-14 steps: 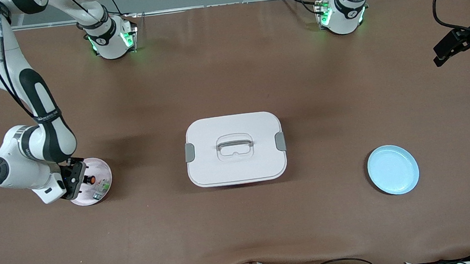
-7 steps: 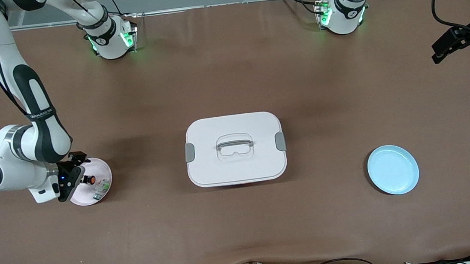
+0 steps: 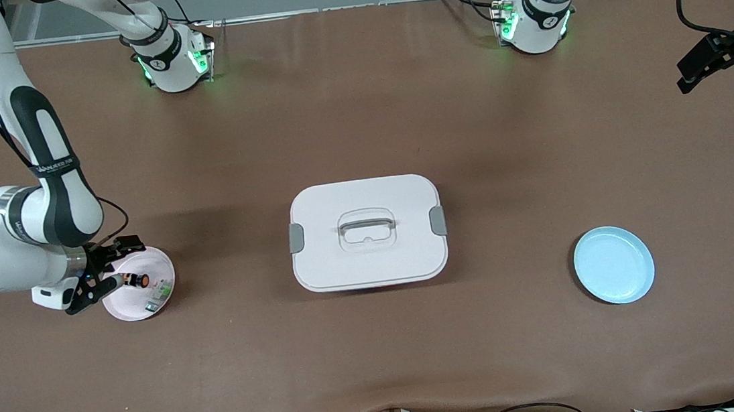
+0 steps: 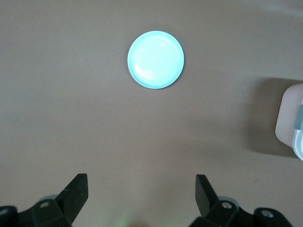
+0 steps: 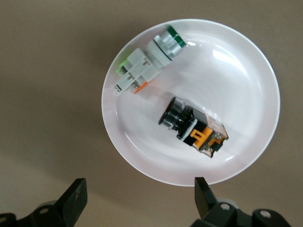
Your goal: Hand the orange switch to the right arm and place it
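The orange switch (image 3: 139,280) lies on its side on a small pink plate (image 3: 157,266) toward the right arm's end of the table. In the right wrist view the orange switch (image 5: 191,126) is a black cylinder with an orange-marked body. My right gripper (image 3: 115,264) is open and empty, over the plate's edge, apart from the switch; in its own view my right gripper (image 5: 139,198) shows only table between its fingers. My left gripper (image 3: 697,70) is open and empty, high over the left arm's end of the table, and waits; my left gripper (image 4: 141,191) holds nothing.
A green-and-white part (image 3: 158,293) lies on the same pink plate beside the switch. A white lidded box (image 3: 367,233) with a handle stands mid-table. A light blue plate (image 3: 614,265) lies toward the left arm's end.
My right gripper has risen a little over the pink plate. The switch has stayed in place on the plate. The left gripper barely shifted.
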Robot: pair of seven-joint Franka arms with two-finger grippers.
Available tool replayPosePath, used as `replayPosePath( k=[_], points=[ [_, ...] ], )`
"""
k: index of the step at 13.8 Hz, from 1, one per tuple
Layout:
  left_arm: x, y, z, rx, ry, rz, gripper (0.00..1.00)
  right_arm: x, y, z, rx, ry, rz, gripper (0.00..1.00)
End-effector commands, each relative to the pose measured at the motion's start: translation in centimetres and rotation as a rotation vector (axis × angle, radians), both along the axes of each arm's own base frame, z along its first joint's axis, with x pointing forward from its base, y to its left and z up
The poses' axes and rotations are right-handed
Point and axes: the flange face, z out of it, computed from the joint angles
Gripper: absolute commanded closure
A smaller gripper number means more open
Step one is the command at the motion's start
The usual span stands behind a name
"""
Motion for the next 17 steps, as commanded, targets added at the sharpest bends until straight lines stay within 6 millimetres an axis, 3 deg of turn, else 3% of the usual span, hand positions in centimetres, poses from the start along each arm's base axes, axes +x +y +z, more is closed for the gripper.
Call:
replayPosePath(
  k=[1,7,11,13,17],
  points=[
    [-0.1,-0.3,0.0,-0.018,0.012,-0.021,0.00,-1.0,0.3,1.6,-0.034,0.006,-0.170,0.00],
    [0.0,-0.6,0.6,-0.017,-0.007,-0.026,0.00,-0.7,-0.7,6.5,-0.052,-0.071,-0.252,0.00],
    [0.7,-1.6,-0.1,-0.035,-0.005,-0.025,0.00,-0.9,-1.7,11.0,-0.079,-0.139,-0.246,0.00],
    [0.5,-2.4,-0.2,-0.033,0.003,-0.041,0.00,-1.2,-1.8,14.6,-0.110,-0.195,-0.223,0.00],
    [0.0,-3.0,0.8,-0.030,-0.014,-0.067,0.00,-2.4,-1.2,19.7,-0.116,-0.265,-0.206,0.00]
  ],
)
